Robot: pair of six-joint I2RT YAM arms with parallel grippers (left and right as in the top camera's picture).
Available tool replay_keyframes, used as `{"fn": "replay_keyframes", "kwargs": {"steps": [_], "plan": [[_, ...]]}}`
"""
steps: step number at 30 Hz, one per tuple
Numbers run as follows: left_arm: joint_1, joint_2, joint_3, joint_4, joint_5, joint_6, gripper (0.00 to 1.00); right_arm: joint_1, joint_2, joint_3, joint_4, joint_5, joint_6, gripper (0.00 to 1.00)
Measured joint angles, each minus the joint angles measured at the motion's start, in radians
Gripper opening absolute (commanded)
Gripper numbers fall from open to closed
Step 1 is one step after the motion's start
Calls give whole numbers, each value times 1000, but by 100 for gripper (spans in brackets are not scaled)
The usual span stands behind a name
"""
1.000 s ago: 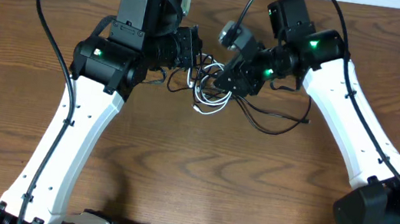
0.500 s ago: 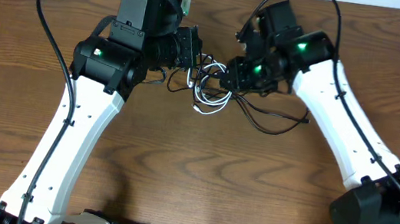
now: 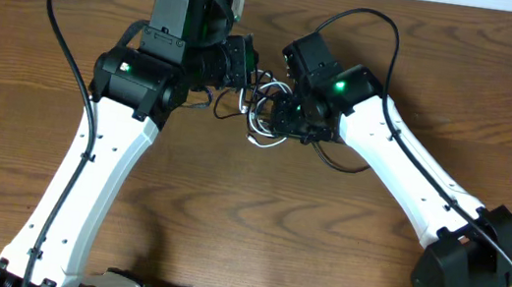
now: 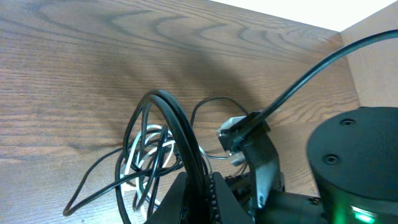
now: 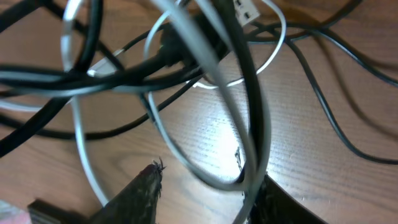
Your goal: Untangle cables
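wood-grain counter (image 3: 227,209) carries the cables (image 3: 270,116), a small knot between both arms. they look light, limp and snag-prone, probably best held at a free loop. left gripper (image 4: 198,186) pinches a black cable (image 4: 177,118); right gripper (image 5: 202,180) straddles strands, jaws partly apart.

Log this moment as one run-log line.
left tool: shut on black cable | right tool: open, straddling strands | white cable: looped among black ones | cables: tangled

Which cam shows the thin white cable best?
Right wrist: the thin white cable loops large and close across the frame, though blurred. Overhead shows a small coil; left wrist shows it partly hidden behind black cables.
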Motion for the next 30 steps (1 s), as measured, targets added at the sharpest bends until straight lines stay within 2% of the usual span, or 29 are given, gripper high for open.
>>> {"fn": "replay_keyframes", "kwargs": {"steps": [4,10,20,30], "plan": [[0,0,0,-1,0,0,8,0,0,-16,14,7,9,14],[0,0,0,-2,-6,0,8,-11,0,-16,9,-6,-32,1],[0,0,-37,-2,-57,0,8,-96,-2,-16,-81,-65,-171,1],[0,20,-62,-19,-109,0,8,-196,-63,-16,-139,-158,-546,1]]}}
